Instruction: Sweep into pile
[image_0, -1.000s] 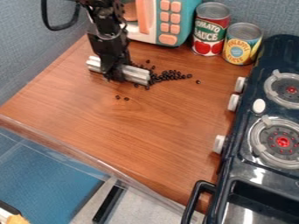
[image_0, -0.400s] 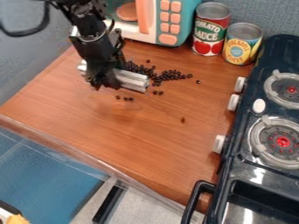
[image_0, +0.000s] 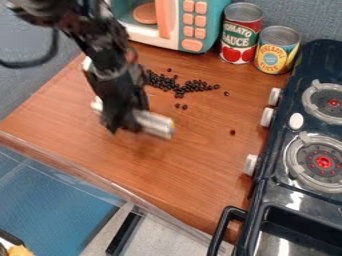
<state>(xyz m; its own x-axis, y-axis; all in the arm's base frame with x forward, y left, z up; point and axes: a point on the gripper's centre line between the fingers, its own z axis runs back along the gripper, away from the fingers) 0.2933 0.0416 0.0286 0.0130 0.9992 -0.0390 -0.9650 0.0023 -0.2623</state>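
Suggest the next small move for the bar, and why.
I'd shift the silvery bar slightly right, then nudge the two loose beads toward the microwave. They lie just in front of the main pile, and the bar, at the gripper, seems already on their near side.

Desk (image_0: 194, 160): wood-grained, smooth, faint sheen. Cans (image_0: 241, 37): metal rims (bare, dull). Stove (image_0: 284, 196): glossy. Bar (image_0: 153, 123): silvery, probably metal; blurred.
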